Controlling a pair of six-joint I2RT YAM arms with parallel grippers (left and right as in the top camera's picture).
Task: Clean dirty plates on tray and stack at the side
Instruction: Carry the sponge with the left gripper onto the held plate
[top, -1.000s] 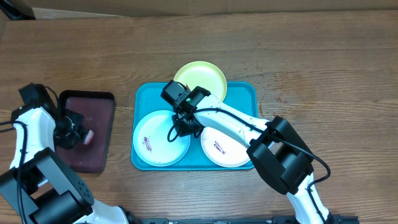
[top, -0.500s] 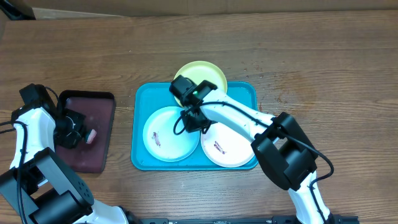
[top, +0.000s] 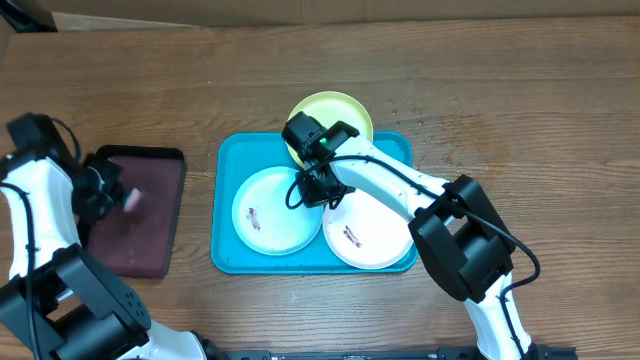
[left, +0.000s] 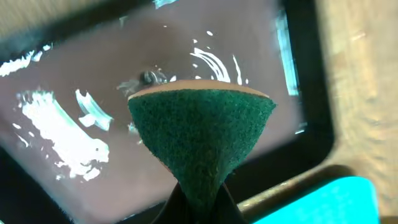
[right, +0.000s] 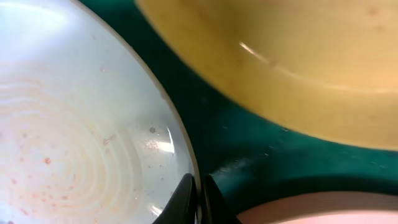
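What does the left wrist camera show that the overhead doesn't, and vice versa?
Left wrist only: the green scouring face of the sponge and wet streaks on the maroon tray. Overhead only: the yellow-green plate, pale blue plate, white plate and the right gripper. Both: the left gripper pinching the sponge, the maroon tray, some cyan tray.

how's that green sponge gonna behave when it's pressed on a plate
Probably soft: the sponge is squeezed to a narrow waist where the left gripper pinches it. It fans wide above, so likely springs back. Its rough green face likely grips rather than slides.
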